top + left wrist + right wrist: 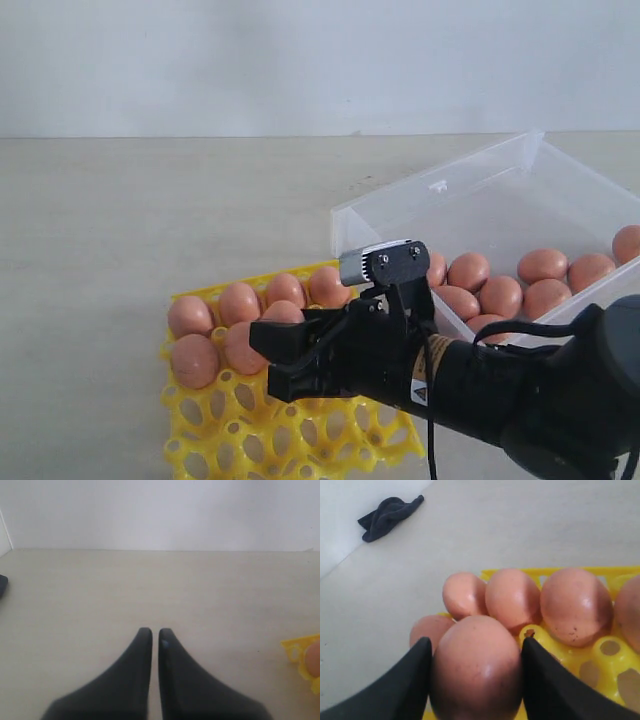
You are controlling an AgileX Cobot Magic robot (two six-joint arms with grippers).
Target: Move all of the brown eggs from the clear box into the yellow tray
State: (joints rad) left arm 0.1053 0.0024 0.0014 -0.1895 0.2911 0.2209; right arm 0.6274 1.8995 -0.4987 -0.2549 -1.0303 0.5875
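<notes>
My right gripper (476, 647) has one brown egg (476, 675) clamped. The fingers are spread to the egg's width with a pad on each flank, and the shell fills the gap. The egg hangs low over the yellow tray (300, 440) at the second row, just beside the seated eggs (240, 300): four in the far row, two in the near one. I cannot tell whether its underside touches a cup yet. The clear box (470, 185) stands right of the tray, touching or nearly so, with eight or nine loose eggs (500, 295) in view inside. My left gripper (155, 635) holds nothing, its fingers drawn together to a thin slit over bare table (150, 220), the tray corner off to one side. To do this step well, I would centre the egg over the next free cup and clear of the pegs, then come straight down without sideways drift, since the neighbouring shell sits close to my finger. I should ease the grip only once the cup takes the weight, open no wider than needed, and lift out vertically so neither pad scrapes a seated egg.
</notes>
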